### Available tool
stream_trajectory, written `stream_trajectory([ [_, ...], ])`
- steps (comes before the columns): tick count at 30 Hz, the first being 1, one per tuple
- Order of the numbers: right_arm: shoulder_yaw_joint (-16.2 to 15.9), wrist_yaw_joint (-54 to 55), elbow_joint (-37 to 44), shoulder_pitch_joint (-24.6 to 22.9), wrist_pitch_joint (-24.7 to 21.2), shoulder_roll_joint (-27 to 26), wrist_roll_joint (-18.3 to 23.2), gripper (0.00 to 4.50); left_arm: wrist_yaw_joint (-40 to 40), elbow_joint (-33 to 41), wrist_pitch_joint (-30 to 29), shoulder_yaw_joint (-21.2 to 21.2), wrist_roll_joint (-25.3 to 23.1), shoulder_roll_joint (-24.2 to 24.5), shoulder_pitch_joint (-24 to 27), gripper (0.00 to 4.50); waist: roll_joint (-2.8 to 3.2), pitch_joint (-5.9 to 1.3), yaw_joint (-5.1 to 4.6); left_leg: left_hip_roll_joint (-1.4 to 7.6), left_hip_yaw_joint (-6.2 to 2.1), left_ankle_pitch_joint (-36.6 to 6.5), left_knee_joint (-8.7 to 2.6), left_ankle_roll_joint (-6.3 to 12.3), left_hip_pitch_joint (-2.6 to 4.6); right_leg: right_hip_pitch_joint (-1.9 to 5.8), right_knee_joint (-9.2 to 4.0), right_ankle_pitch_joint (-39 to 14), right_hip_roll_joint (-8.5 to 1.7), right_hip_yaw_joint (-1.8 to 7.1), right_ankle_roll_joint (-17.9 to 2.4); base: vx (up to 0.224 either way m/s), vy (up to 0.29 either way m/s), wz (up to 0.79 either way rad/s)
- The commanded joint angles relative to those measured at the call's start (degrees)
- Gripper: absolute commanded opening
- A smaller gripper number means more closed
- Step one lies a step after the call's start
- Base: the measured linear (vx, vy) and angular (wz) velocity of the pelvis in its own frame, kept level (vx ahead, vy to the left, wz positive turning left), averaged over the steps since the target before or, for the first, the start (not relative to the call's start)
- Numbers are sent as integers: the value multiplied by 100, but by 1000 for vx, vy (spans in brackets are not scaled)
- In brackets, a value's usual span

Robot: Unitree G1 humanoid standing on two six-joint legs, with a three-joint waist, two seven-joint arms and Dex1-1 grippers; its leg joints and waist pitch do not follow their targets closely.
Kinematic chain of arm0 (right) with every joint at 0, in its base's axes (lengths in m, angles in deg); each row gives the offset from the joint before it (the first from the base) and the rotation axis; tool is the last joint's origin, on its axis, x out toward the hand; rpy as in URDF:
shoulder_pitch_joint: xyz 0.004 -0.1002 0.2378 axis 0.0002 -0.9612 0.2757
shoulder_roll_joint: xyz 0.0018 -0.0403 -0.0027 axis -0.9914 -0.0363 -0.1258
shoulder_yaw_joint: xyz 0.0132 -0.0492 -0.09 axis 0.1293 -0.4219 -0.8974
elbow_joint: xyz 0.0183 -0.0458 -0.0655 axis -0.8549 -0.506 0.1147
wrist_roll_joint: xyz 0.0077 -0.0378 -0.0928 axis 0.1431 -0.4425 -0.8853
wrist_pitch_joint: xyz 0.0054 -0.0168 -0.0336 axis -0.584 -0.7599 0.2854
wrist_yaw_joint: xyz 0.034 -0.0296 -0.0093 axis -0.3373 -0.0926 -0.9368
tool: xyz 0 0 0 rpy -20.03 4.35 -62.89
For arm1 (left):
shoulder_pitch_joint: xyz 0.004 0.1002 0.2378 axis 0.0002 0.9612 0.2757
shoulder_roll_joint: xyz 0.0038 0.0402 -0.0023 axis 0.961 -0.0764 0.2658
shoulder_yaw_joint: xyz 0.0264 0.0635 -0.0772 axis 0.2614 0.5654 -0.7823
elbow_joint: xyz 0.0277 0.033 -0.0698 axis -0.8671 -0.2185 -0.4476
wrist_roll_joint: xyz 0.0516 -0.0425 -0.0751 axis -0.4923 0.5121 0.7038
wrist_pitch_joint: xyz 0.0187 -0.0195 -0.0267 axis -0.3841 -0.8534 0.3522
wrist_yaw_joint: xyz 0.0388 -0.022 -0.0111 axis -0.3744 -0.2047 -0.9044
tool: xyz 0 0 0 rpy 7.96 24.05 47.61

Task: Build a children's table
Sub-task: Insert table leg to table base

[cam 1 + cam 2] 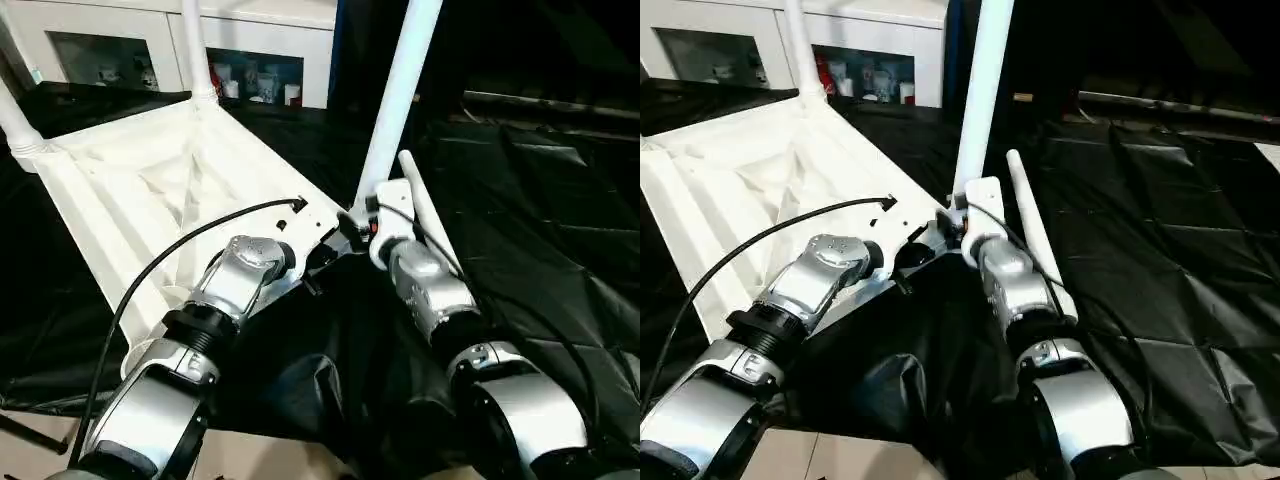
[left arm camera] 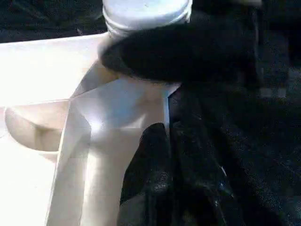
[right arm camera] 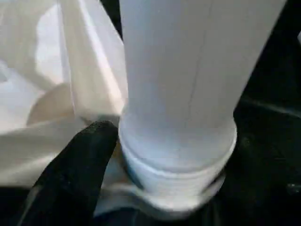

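The white table top [image 1: 130, 190] lies upside down on the black-draped surface, ribbed underside up. Two legs stand in its far sockets, one at the left [image 1: 15, 122] and one at the back [image 1: 196, 50]. A third leg [image 1: 400, 90] stands upright in the near right corner socket. My right gripper [image 1: 355, 222] is shut on that leg's base, one black finger [image 3: 75, 174] pressing its ringed collar [image 3: 178, 160]. My left gripper [image 1: 312, 262] sits at the top's near rim beside that corner. A fourth leg [image 1: 432, 215] lies loose on the cloth by my right forearm.
A white cabinet with glass doors [image 1: 250, 45] stands behind the work surface. Black cloth [image 1: 540, 220] spreads out to the right. The surface's near edge and pale floor [image 1: 250, 455] lie just below my forearms. A black cable [image 1: 180, 245] arcs over the table top.
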Motion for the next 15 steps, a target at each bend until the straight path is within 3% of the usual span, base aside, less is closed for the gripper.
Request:
stream_trajectory([
  [1, -140, -411, 22, -136, -100, -51, -18, 397, 110, 38, 155, 82, -36, 19, -118, 0, 94, -309, 36, 278, -15, -862, -348, 439, -138, 327, -535, -1556, -486, 411, -1008, 0, 0, 0],
  [4, -144, -538, 188, -186, -102, 18, 7, 428, 196, 60, 220, 96, -17, 37, -106, 0, 99, -325, 49, 275, 2, -698, -322, 518, -143, 359, -513, -1295, -494, 403, -1096, 0, 0, 0],
  [6, -209, -1008, 779, -412, -248, 222, 109, 443, 393, 110, 362, 140, 6, 102, -69, 0, 161, -331, 62, 286, 22, -478, -299, 586, -152, 370, -469, -867, -478, 395, -1236, 0, 0, 0],
  [8, -264, -1193, 1030, -524, -317, 309, 129, 448, 461, 128, 419, 154, 12, 128, -51, 0, 125, -342, 78, 300, 38, -380, -280, 665, -159, 404, -432, -561, -470, 389, -1280, 0, 0, 0],
  [9, -407, -1615, 1677, -819, -518, 556, 187, 448, 581, 180, 450, 160, 42, 179, -5, 0, 124, -359, 117, 285, 51, -174, -245, 740, -153, 429, -383, -174, -459, 396, -1318, 0, 0, 0],
  [10, -407, -1615, 1677, -819, -518, 556, 187, 448, 581, 180, 450, 160, 42, 179, -5, 0, 124, -359, 117, 285, 51, -174, -245, 740, -153, 429, -383, -174, -459, 396, -1318, 0, 0, 0],
  [11, -469, -1815, 2007, -967, -640, 692, 224, 448, 671, 200, 519, 172, 54, 214, 19, 0, 161, -366, 122, 296, 51, -71, -237, 814, -155, 412, -355, 9, -476, 398, -1407, 0, 0, 0],
  [12, -624, -2257, 2752, -1289, -868, 1057, 266, 448, 816, 247, 584, 189, 58, 310, 72, 0, 154, -371, 168, 275, 51, 114, -209, 922, -166, 454, -350, 284, -444, 392, -1385, 0, 0, 0],
  [15, -709, -2641, 3455, -1578, -1137, 1457, 312, 448, 1026, 316, 679, 201, 84, 433, 146, 0, 174, -401, 192, 283, 42, 339, -170, 1067, -171, 442, -279, 738, -443, 390, -1464, 0, 0, 0],
])
